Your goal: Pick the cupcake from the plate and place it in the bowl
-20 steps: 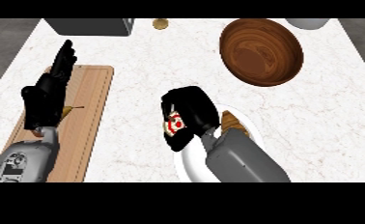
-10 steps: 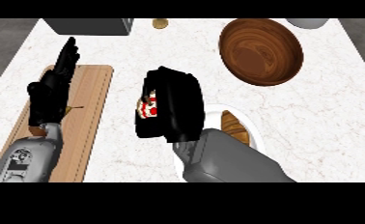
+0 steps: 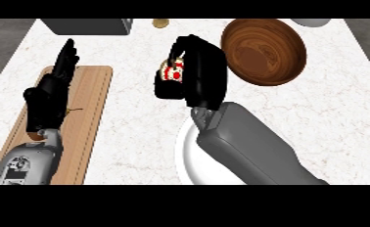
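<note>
My right hand (image 3: 204, 74) is curled round the cupcake (image 3: 173, 72), which shows as a red and white patch between its fingers and thumb. It hangs over the marble counter, left of the wooden bowl (image 3: 264, 52). The white plate (image 3: 189, 158) lies below it, mostly hidden by my right forearm. At the left, my left hand (image 3: 52, 96) rests open with fingers up over the wooden cutting board (image 3: 86, 118).
A grey box (image 3: 86, 25) stands at the back left edge. Next to it sits a small round tan object (image 3: 160, 23). A white dish (image 3: 312, 22) shows at the back right, beyond the bowl.
My right hand has lifted the cupcake off the plate and carried it up and toward the bowl. The left hand has stayed still.
</note>
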